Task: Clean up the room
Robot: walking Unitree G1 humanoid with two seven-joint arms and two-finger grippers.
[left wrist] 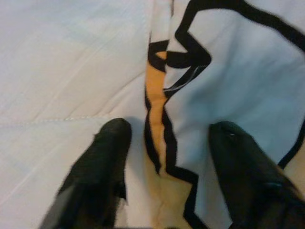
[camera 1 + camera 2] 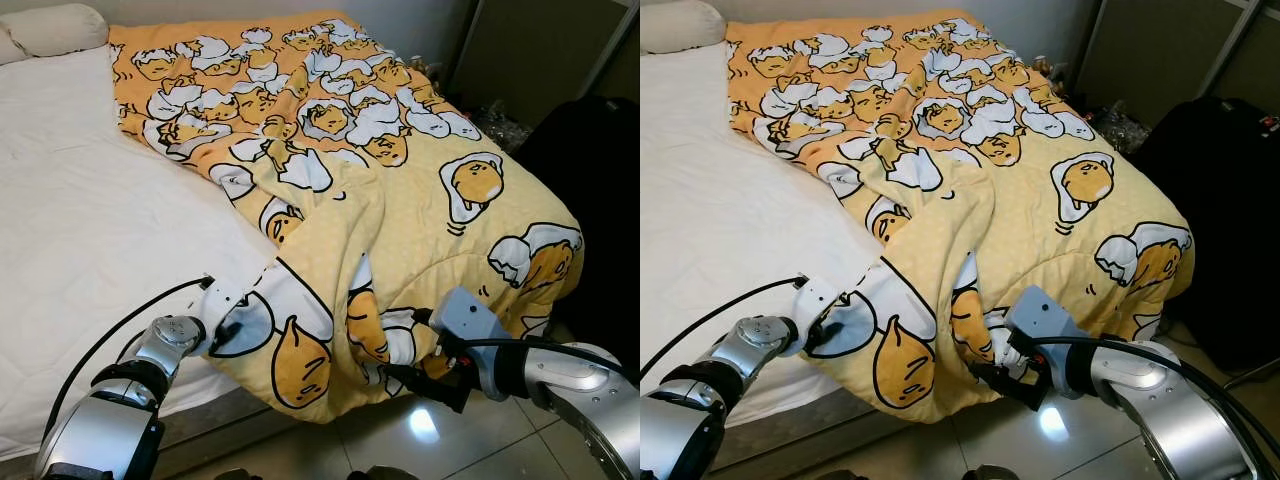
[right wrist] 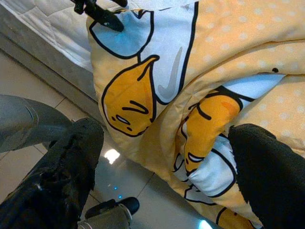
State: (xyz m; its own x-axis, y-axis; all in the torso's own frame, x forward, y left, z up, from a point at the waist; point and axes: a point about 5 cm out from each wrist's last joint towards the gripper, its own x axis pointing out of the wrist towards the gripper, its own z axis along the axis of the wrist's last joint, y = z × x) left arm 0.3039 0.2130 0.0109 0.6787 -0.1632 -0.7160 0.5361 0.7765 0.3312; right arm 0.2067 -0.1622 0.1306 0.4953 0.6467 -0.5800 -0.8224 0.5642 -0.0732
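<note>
A yellow blanket [image 2: 400,190] printed with cartoon eggs lies crumpled over the right half of a bed, and its front corner hangs over the bed's edge. The white sheet [image 2: 90,230] covers the left half. My left gripper [image 2: 225,325] is at the blanket's left hem on the mattress. It is open, with the black-outlined hem [image 1: 162,109] lying between its fingers [image 1: 107,152]. My right gripper [image 2: 400,378] is low at the hanging corner, open wide. A fold of the blanket [image 3: 205,119] sits between its two fingers [image 3: 71,157].
A pillow [image 2: 55,28] lies at the head of the bed. A black bag [image 2: 590,180] stands to the right of the bed, with small clutter [image 2: 495,125] behind it. Glossy tiled floor [image 2: 450,440] runs below the bed frame [image 3: 43,57].
</note>
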